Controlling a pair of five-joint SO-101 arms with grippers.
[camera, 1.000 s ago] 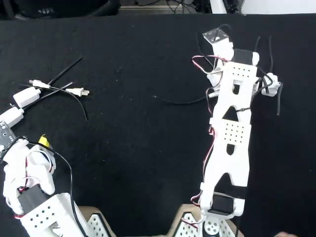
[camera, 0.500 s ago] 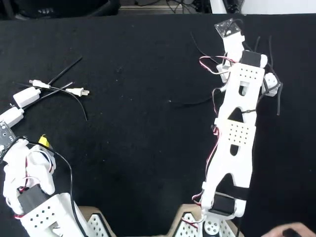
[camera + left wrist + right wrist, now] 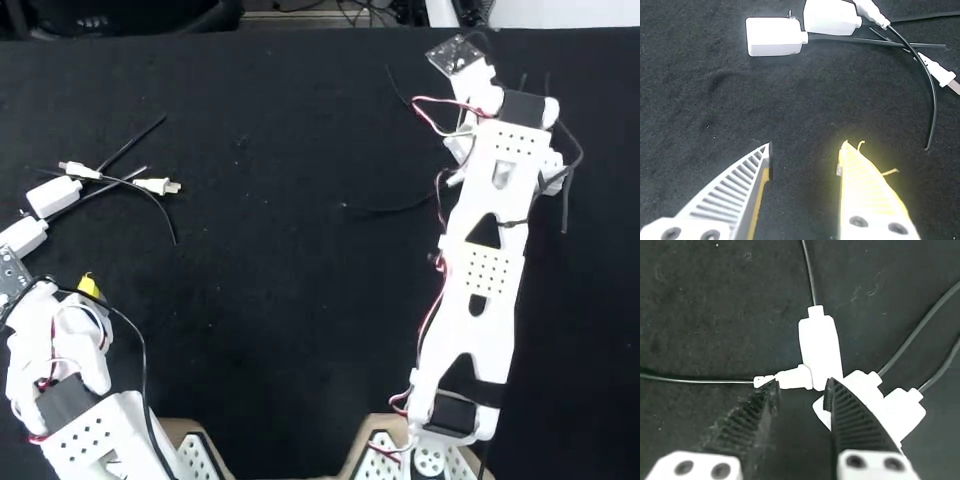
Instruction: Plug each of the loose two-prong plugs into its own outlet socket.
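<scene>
Right arm swung right toward table edge | right gripper spread near plug | left gripper spread

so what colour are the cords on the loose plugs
The cords are black, the plugs white; clearest in the left wrist view.

Two arms are counted. By the left arm, two sockets and two plugs are seen; by the right, one plug and three corded white blocks are made out.

Room to pass over mid cloth; plugs, cables clutter left; right sockets seemingly bunched.
</scene>
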